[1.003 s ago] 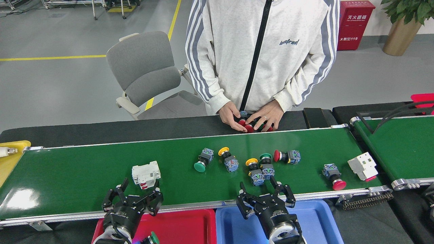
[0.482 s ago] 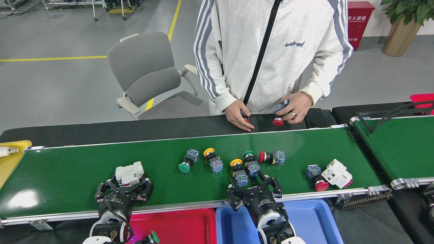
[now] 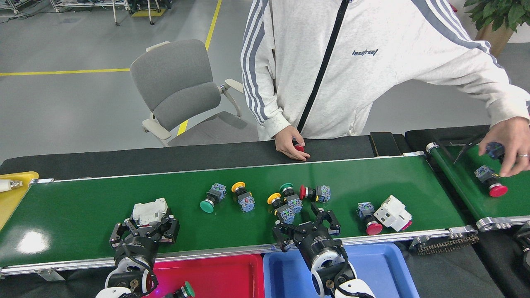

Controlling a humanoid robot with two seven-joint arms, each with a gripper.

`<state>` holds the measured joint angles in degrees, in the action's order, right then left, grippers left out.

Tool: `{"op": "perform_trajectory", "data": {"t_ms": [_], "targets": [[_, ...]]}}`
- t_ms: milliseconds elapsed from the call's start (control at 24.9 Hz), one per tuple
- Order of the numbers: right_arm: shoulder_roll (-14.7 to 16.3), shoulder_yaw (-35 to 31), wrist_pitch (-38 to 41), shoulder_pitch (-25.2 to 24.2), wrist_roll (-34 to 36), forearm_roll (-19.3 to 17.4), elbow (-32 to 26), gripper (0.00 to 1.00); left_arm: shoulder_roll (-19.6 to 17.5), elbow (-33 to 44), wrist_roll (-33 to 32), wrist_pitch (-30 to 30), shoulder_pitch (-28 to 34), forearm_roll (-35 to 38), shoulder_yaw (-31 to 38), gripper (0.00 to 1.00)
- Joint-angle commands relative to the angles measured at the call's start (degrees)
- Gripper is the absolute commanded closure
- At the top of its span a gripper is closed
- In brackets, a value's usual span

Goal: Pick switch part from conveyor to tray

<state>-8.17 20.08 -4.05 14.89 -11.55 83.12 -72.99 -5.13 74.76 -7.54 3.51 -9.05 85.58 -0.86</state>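
Grippers at work over the conveyor (image 3: pixel 103 207): left gripper (image 3: pixel 145 223) with jaws clamped on a white switch part (image 3: pixel 149 210); right gripper (image 3: pixel 304 225) with jaws apart, yellow-capped pushbutton (image 3: pixel 279 205) just beyond them; red tray (image 3: pixel 215 275) below.

Likely factory floor, conveyor (image 3: pixel 124 207), yellow floor lines (image 3: pixel 62 71)

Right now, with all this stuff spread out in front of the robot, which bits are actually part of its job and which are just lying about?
Part of the job:
- conveyor
- push-button switch parts on it, such as the green-capped one and the yellow-capped one
- red tray and blue tray
- left claw, right claw

Just lying about:
- grey chair
- potted plant
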Motion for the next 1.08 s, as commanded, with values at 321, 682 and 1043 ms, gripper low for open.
{"op": "perform_trajectory", "data": {"t_ms": [321, 682, 1043], "targets": [[-1.0, 0.2, -0.4, 9.6, 0.5, -3.1, 11.6, 0.00, -1.5, 14.3, 2.4, -16.2, 8.5, -0.4, 8.4, 0.82], [-0.9, 6.0, -0.1, 16.7, 0.0, -3.7, 18.4, 0.81, -1.5, 14.2, 4.1, -16.3, 8.7, -0.3, 8.9, 0.82], [-0.6, 6.5, 0.3, 16.2, 0.0, -3.9, 16.4, 0.98, -1.5, 14.2, 4.2, -15.7, 9.9, -0.3, 9.0, 0.82]]}}
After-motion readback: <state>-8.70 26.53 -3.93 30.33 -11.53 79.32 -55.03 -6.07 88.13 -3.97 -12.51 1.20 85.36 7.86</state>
